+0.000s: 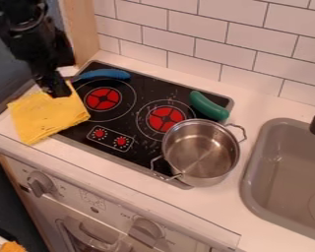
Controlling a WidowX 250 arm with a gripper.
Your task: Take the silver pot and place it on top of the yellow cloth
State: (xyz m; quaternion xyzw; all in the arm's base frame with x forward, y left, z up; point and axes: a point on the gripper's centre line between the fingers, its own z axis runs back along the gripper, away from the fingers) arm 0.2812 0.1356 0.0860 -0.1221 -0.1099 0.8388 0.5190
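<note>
Oven front (120, 214) nearest, a robot hand (58, 92), spread or closed impossible to tell, hangs over the yellow cloth's (48, 115) far part; rightward lie a blue object (104, 74), a green object (209, 106) and, at the stovetop's (128, 119) near right corner, the silver pot (200, 152), left of the sink (251, 172)

From here I can see the black gripper (57, 93) over the yellow cloth (47, 114) at the stovetop's (138, 145) left end, while the silver pot (201, 152) sits by the right end, near the grey sink (288, 172).
</note>
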